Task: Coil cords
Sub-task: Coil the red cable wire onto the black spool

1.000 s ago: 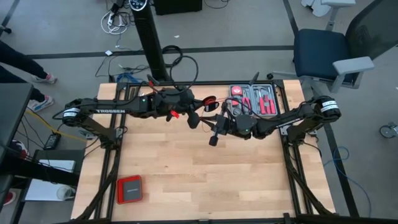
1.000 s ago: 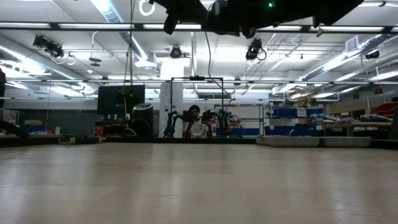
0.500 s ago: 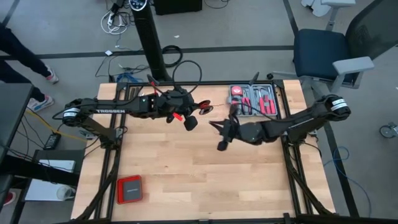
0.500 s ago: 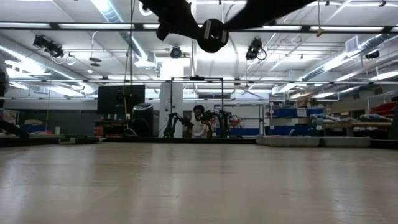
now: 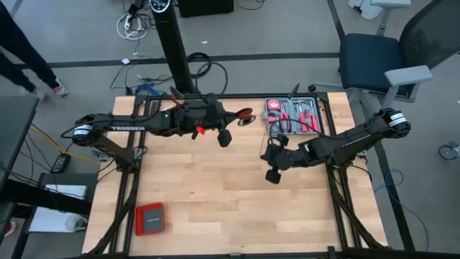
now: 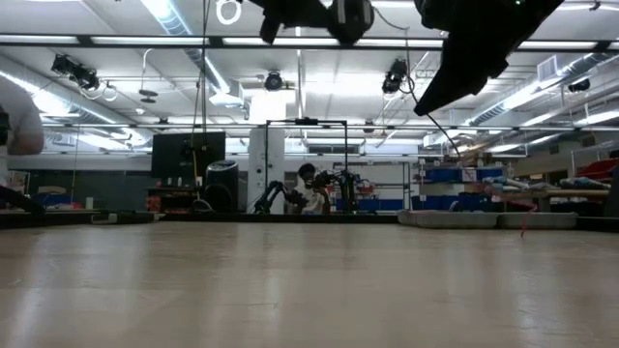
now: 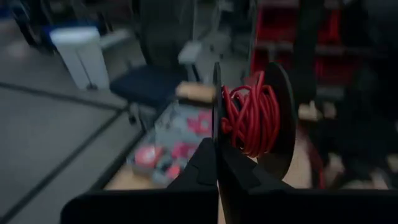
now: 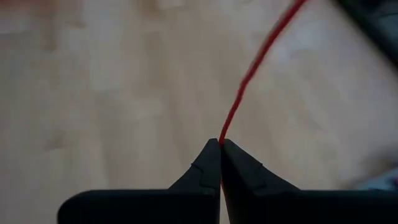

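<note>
Desk (image 5: 215, 208): wooden top; grey tool tray (image 5: 293, 115) at its far right corner, red box (image 5: 150, 219) at its near left corner. Left gripper (image 7: 217, 163), raised near the far edge, is clenched on a black spool (image 7: 283, 118) wound with red cord (image 7: 250, 118). Right gripper (image 8: 220, 144), raised nearer the right edge, pinches the cord's free run. Judgement: coiling well advanced; the loose length remains unwound.
</note>
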### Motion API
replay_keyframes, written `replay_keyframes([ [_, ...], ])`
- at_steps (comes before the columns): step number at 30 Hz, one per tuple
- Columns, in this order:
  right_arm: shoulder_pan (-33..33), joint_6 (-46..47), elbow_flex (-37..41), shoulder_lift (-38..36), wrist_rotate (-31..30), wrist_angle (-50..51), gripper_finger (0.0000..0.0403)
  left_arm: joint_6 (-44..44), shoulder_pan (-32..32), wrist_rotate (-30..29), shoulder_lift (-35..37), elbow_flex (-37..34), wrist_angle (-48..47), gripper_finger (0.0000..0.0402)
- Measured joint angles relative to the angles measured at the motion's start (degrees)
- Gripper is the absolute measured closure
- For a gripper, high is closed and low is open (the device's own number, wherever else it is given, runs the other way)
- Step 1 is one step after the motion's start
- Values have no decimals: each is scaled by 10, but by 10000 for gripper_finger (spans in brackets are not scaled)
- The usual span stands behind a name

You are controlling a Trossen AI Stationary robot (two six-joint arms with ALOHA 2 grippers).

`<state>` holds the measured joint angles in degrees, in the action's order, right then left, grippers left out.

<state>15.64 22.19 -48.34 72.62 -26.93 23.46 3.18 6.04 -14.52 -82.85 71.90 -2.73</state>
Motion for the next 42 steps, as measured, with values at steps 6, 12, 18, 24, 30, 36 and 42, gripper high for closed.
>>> replay_keyframes([
  [6,0,-49,0,6,32,-64,401,-29,0,-70,0,0,111,401],
  [12,-12,-106,-1,6,-42,-90,402,-12,0,-119,0,0,177,401],
  [18,-47,-139,0,6,-64,-86,402,75,0,-107,0,0,177,401],
  [24,-82,-156,0,6,-65,-78,402,107,-5,-58,0,0,173,401],
  [30,-82,-133,0,5,-46,-69,402,107,-24,-57,0,0,135,401],
  [36,-28,-100,0,5,-44,-69,402,91,-31,-81,0,-6,173,401],
  [42,24,-86,0,28,-83,-88,403,125,-35,-106,1,-83,283,401],
])
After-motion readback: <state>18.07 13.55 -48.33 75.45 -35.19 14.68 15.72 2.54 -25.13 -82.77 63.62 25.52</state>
